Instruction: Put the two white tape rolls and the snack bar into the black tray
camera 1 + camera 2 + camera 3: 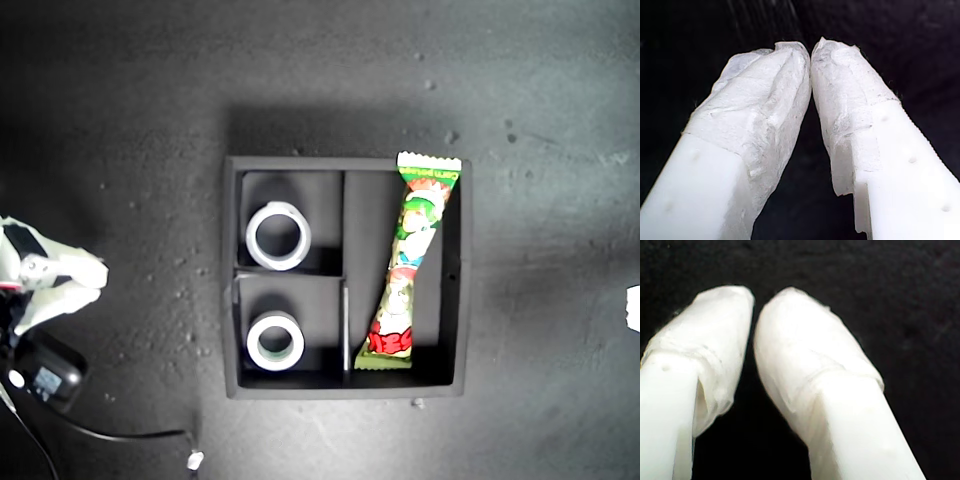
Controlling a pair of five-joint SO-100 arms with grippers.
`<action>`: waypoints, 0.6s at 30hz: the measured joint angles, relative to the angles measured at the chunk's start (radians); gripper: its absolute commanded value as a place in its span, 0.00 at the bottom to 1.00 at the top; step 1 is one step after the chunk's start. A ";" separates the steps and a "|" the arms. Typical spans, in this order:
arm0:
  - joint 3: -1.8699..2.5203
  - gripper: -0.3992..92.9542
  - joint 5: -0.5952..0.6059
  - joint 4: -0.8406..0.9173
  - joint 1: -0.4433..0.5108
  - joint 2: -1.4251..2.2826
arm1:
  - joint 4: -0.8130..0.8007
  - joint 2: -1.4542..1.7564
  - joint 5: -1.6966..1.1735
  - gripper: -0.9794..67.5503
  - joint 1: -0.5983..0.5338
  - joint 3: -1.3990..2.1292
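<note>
The black tray [455,290] lies in the middle of the exterior view. One white tape roll [278,236] sits in its upper small section. The other white tape roll [275,341] sits in the lower small section. The snack bar [412,262] lies lengthwise in the long section, its top green end resting on the tray's far wall. My first gripper [810,50] is shut, tips touching, with nothing between them, over dark surface. My second gripper [754,302] is shut and empty too. Neither wrist view shows the tray.
A white arm's gripper [60,280] rests at the exterior view's left edge, well away from the tray; which arm it is I cannot tell. Below it sit a small black device [45,375] and a cable [120,435]. A white sliver [633,307] shows at the exterior view's right edge.
</note>
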 measured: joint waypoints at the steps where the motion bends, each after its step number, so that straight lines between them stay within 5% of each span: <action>1: 0.021 0.01 0.000 0.000 0.000 0.028 | -0.034 0.026 -0.011 0.00 0.009 0.075; 18: 0.233 0.00 0.000 0.034 0.000 0.264 | -0.232 0.486 -0.124 0.00 0.097 0.644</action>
